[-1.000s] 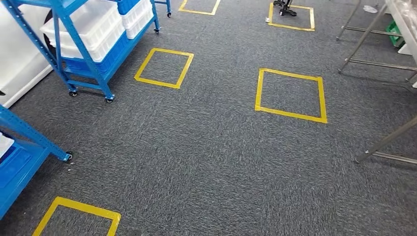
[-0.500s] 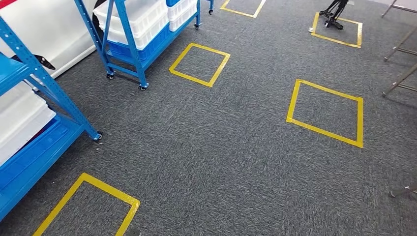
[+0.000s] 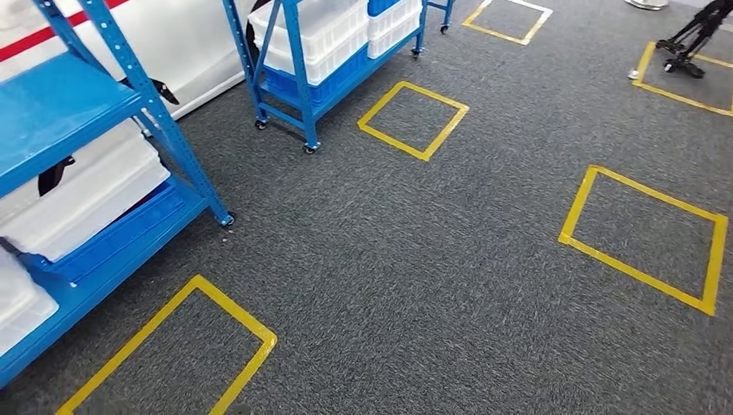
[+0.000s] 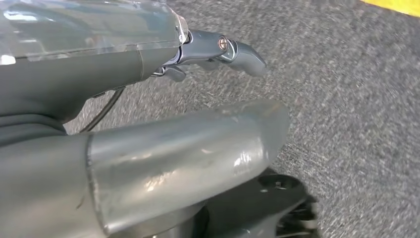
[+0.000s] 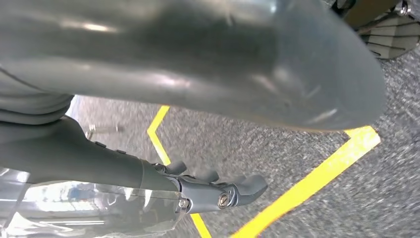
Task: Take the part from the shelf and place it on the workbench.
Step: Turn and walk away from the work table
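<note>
Grey carpet floor (image 3: pixel 415 285) fills the room, marked with squares of yellow tape: one nearest the robot (image 3: pixel 173 350), one to the right (image 3: pixel 644 238), one farther off beside the second shelf (image 3: pixel 413 119), and two at the far edge, of which the right-hand one holds a dark stand with legs (image 3: pixel 687 43).

Nearest blue shelf (image 3: pixel 78 99) stands at the left, its upright post ending in a small caster (image 3: pixel 226 220) on the carpet. White bins (image 3: pixel 91 194) lie on its lower level, over a blue tray (image 3: pixel 112 242); a further white bin (image 3: pixel 22 303) sits lower still at the left edge. A small dark item (image 3: pixel 54 173) shows at the edge of the upper bin; what it is cannot be told, and the part to be fetched cannot be identified among the bins.

Second blue shelf (image 3: pixel 298 60), also on casters, stands farther back and carries stacked white bins (image 3: pixel 324 30) over a blue tray (image 3: pixel 324 78). A white wall panel with a red stripe (image 3: pixel 186 39) runs behind both shelves.

Left hand (image 4: pixel 218 54) hangs above the carpet, thumb (image 4: pixel 188 153) and fingers (image 4: pixel 242 52) apart, released and holding nothing.

Right hand (image 5: pixel 218 163) likewise hangs over a yellow tape line (image 5: pixel 307 186), thumb (image 5: pixel 223 54) and fingers (image 5: pixel 245 188) apart, released and holding nothing.
</note>
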### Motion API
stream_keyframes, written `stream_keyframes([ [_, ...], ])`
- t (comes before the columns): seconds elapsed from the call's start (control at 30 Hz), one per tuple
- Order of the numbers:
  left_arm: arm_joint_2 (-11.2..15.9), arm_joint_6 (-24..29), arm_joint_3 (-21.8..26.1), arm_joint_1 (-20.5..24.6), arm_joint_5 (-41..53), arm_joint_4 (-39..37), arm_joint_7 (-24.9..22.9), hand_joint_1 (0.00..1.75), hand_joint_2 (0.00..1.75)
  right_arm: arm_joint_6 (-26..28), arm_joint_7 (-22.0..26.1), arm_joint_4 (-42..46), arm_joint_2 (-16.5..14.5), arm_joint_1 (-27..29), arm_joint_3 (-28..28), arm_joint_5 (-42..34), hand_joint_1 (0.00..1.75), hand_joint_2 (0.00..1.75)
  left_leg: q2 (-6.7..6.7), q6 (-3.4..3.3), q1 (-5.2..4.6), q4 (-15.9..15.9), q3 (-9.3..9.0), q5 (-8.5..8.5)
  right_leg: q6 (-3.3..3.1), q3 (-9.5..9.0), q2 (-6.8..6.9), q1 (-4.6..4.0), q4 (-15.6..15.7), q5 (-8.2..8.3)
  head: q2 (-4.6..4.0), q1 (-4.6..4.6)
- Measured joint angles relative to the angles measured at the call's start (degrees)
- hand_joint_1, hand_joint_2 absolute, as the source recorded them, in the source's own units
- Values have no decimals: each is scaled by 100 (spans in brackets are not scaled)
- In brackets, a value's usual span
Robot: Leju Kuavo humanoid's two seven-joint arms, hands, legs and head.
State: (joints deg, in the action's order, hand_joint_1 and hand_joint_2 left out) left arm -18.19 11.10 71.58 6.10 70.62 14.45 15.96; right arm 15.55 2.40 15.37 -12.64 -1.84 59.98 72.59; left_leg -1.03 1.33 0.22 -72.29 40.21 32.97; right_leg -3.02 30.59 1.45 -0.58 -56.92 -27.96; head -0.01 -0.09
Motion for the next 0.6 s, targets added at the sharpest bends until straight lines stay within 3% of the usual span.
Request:
stream_keyframes([
  [0.03, 2, 0, 0, -4, 0, 0, -2, 0, 0, -1, 0, 0, -2, 3, 0, 0, 0, 0, 36, 28, 15, -145, 44, 27, 3, 1, 97, 0, -7, -9, 0, 0],
  [0.07, 7, 0, 0, -11, 0, 0, -4, 0, 0, -1, 0, 0, -7, 2, 0, 0, 0, 0, 69, 50, 29, -64, -26, -55, 12, 0, 190, 4, -16, -21, 1, -1],
  [0.13, 20, 0, 0, -17, 3, 0, -7, 0, 0, -1, 1, 0, -19, -3, 0, 1, 0, 0, 246, 63, 43, 663, -457, -384, 45, -18, 362, 9, -47, -58, 1, -3],
  [0.2, 28, 0, -2, -6, 10, 0, -7, 0, 0, -2, 2, 0, -29, -5, 0, 3, 0, 0, 433, 7, 19, 1291, -814, -580, 101, -37, 492, -3, -87, -105, 0, 5],
  [0.23, 30, -1, -3, -2, 14, 0, -7, 0, 0, -3, 2, 0, -32, -9, 0, 3, 0, 0, 471, -32, 4, 1401, -869, -595, 128, -46, 538, -9, -101, -120, 0, 10],
  [0.3, 33, -2, -4, -9, 17, 0, -7, 0, 0, -6, 2, 0, -44, -40, 0, 7, 0, 0, 376, -106, -12, 1425, -853, -611, 179, -75, 626, -5, -94, -124, 0, 13],
  [0.33, 35, -2, -4, -17, 17, 0, -7, 0, 0, -7, 1, 1, -51, -55, 0, 9, 0, 0, 321, -141, -2, 1459, -861, -634, 211, -93, 595, 7, -103, -142, 0, 12],
  [0.4, 37, -2, -5, -12, 18, 1, -4, 0, 0, -10, 1, 1, -61, -56, 0, 15, 0, 0, 191, -217, 35, 1527, -881, -692, 277, -16, 283, 40, -337, -340, 0, 35],
  [0.47, 38, -3, -7, 7, 19, 2, 0, 0, 0, -25, 2, 0, -62, -29, 0, 28, 0, 0, 57, -261, 48, 1540, -861, -730, 322, 295, -68, 90, -1005, -729, 0, 62],
  [0.5, 38, -4, -8, 9, 20, 2, 2, 0, 0, -37, 2, 0, -63, -20, 0, 36, 0, 0, -20, -267, 47, 1537, -842, -741, 339, 467, -118, 111, -1361, -874, 0, 67],
  [0.53, 38, -5, -9, 5, 21, 2, 2, 0, 0, -47, 2, 0, -63, -12, 0, 45, 0, 0, -104, -263, 46, 1532, -831, -748, 354, 576, -132, 131, -1579, -915, 0, 66],
  [0.57, 38, -7, -9, -2, 21, 2, 2, 0, 0, -54, 2, 0, -63, -6, 0, 52, 0, 0, -194, -254, 48, 1524, -826, -754, 364, 587, -139, 151, -1588, -832, 0, 67],
  [0.6, 38, -7, -9, -8, 22, 2, 2, 0, 0, -57, 2, 0, -63, -4, 0, 57, 0, 0, -286, -241, 51, 1513, -825, -758, 370, 492, -166, 173, -1372, -643, 1, 68],
])
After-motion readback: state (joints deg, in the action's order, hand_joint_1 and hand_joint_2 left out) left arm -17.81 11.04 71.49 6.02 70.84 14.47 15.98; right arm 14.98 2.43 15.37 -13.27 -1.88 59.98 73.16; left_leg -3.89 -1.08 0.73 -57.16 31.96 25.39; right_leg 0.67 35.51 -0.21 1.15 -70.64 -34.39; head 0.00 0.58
